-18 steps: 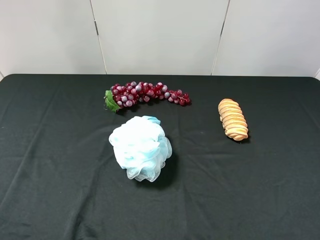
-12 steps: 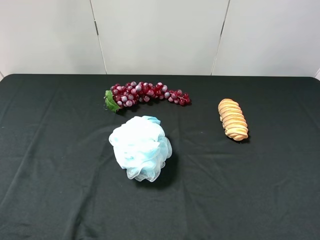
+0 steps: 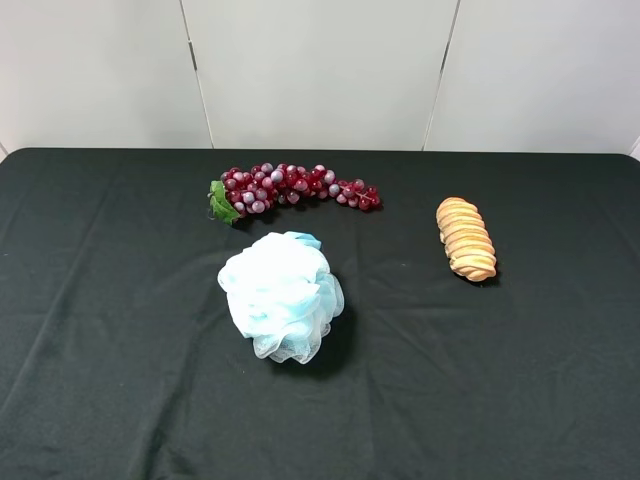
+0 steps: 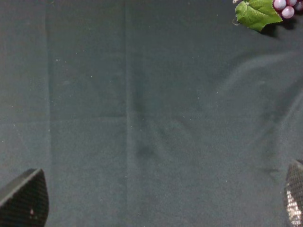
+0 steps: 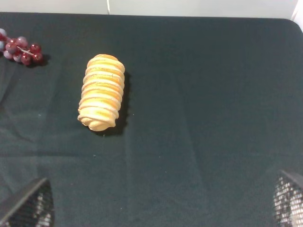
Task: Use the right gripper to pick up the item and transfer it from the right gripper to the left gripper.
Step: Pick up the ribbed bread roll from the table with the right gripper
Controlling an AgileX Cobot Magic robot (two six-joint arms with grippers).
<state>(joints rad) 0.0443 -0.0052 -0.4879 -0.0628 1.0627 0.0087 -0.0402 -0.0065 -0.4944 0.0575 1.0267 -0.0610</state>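
Nothing on the bench (image 3: pixel 120 300) has shifted since the earlier frames. Its black cloth runs back to a pale panelled wall (image 3: pixel 320 70). The roll (image 3: pixel 466 239) lies well apart from the puff (image 3: pixel 282 295), at about 3 o'clock from it. The grapes (image 3: pixel 295 187) lie at its 12 o'clock. The left gripper (image 4: pixel 159 196) and right gripper (image 5: pixel 158 201) are both spread wide, holding nothing.

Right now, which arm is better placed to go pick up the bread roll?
Right. The bread roll lies in the right wrist view, ahead of the open right pincer; the left pincer sees only cloth and a grape leaf.
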